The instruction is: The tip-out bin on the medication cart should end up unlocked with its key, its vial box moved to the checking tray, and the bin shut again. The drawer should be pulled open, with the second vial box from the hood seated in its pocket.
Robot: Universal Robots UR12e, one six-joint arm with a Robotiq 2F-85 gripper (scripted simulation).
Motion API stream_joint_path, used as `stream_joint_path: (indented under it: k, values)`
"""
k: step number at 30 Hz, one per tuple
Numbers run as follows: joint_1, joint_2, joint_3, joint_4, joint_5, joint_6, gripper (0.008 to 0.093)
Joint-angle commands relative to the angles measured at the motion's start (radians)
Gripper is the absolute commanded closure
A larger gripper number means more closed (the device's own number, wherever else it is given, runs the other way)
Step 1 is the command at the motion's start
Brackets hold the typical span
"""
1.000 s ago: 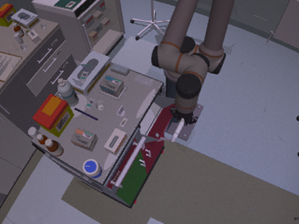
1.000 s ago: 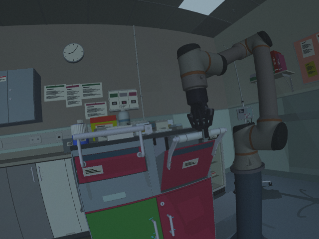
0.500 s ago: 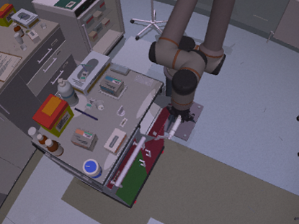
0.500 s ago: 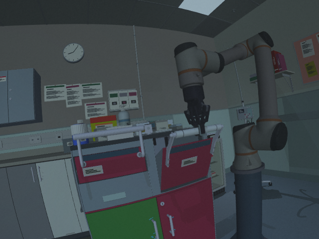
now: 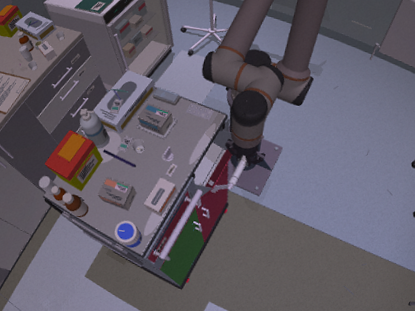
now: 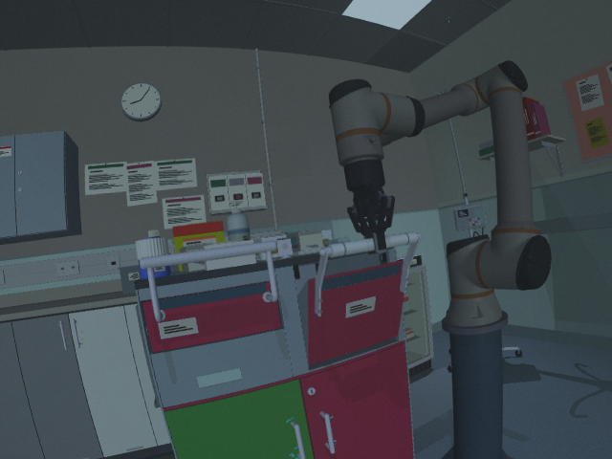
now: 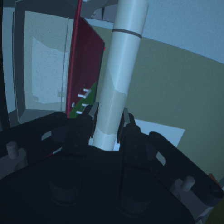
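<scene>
My gripper [image 6: 378,243] [image 7: 106,123] reaches down from above and is closed around the white bar handle [image 6: 368,245] [image 5: 234,173] [image 7: 118,74] of the red tip-out bin [image 6: 353,309] at the cart's upper right front. The bin front leans only slightly out from the cart. The red drawer [image 6: 212,316] at the upper left front is shut, its own white handle [image 6: 207,254] out in front. On the cart top lie a vial box [image 5: 117,192] near the front and another box in a tray [image 5: 154,120] toward the back. No key shows.
Behind the cart run a counter [image 5: 0,76] with cabinets and a glass-fronted hood [image 5: 113,9]. A red and yellow sharps box [image 5: 73,157], bottles [image 5: 69,199] and a blue-lidded jar [image 5: 128,233] crowd the cart top. The arm's pedestal [image 6: 477,385] stands right of the cart.
</scene>
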Motion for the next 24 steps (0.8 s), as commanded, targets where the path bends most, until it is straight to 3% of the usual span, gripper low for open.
stream_joint_path:
  k: [1,24]
  values:
    - [-0.003,-0.002,-0.001,0.002,-0.001,-0.002,0.0934]
    - [-0.065,-0.031,-0.012,0.042,-0.001,-0.065,0.0934]
